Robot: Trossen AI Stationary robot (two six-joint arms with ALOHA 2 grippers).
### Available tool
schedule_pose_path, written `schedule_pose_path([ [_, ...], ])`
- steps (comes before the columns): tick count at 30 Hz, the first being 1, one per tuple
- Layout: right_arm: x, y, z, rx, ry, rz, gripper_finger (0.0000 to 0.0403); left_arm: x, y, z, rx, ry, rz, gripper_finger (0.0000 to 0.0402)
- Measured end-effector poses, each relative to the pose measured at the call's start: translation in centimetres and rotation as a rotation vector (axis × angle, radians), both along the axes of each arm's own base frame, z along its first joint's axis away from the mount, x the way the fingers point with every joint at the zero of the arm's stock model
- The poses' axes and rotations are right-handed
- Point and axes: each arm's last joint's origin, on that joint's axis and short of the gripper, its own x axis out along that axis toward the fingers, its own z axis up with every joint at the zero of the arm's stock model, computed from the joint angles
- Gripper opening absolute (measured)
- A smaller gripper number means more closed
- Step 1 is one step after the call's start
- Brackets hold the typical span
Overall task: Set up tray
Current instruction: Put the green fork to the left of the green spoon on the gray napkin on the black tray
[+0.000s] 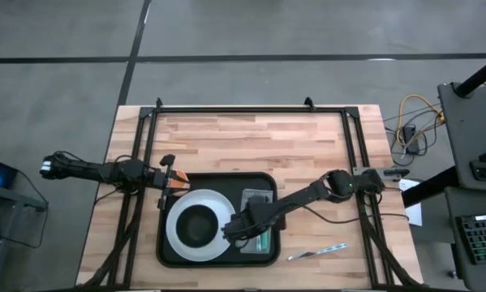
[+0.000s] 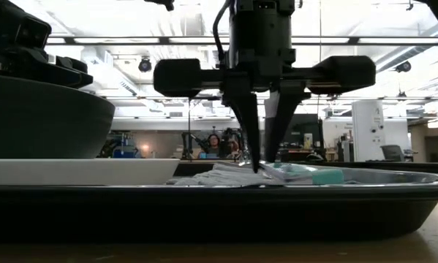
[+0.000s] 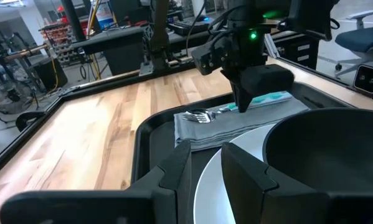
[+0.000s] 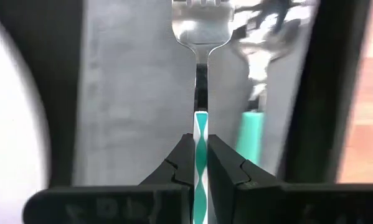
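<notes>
Teal-and-white handle of a fork (image 4: 200, 134) sits pinched between the fingers of the right gripper (image 4: 200, 163), which are clamped together on it, the tines pointing straight ahead of the fingers. Directly under the fork lies a grey folded napkin (image 4: 136, 93), and just beside the held fork a second utensil with a teal handle (image 4: 251, 134) already rests on that napkin. To the gripper's other side is the white plate (image 1: 195, 223) carrying a dark bowl (image 1: 197, 224). All of this sits inside the black tray (image 1: 171, 250), which lies on the wooden table (image 1: 251, 138) at its near edge, directly beneath the right gripper.

By my reading, the step in hand is laying the fork on the napkin. The low view shows the fingertips down at napkin level, so the next move would call for parting the fingers and lifting straight up without dragging the fork askew. A knife (image 1: 316, 252) lies on the table outside the tray, past the gripper's arm side, and looks like the piece left to fetch.

From the table's right edge the right arm reaches in low, wrist bent so the fingers point steeply down. The left gripper (image 3: 205, 177) waits beyond the plate at the tray's far rim, fingers a little apart and holding nothing.
</notes>
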Motion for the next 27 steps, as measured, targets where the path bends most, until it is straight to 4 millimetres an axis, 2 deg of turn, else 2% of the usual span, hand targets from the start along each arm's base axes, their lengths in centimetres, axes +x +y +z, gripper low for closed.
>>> schedule_pose_path([
  [4, 0.37, 0.14, 0.05, 0.015, -0.039, 0.007, 0.0013, 0.0, 0.0, 0.0, 0.0, 0.0, 0.0, 0.0071],
  [27, -0.07, 0.01, -0.68, 0.014, -0.004, -0.016, 0.002, 0.0, 0.0, 0.0, 0.0, 0.0, 0.0, 0.0071],
])
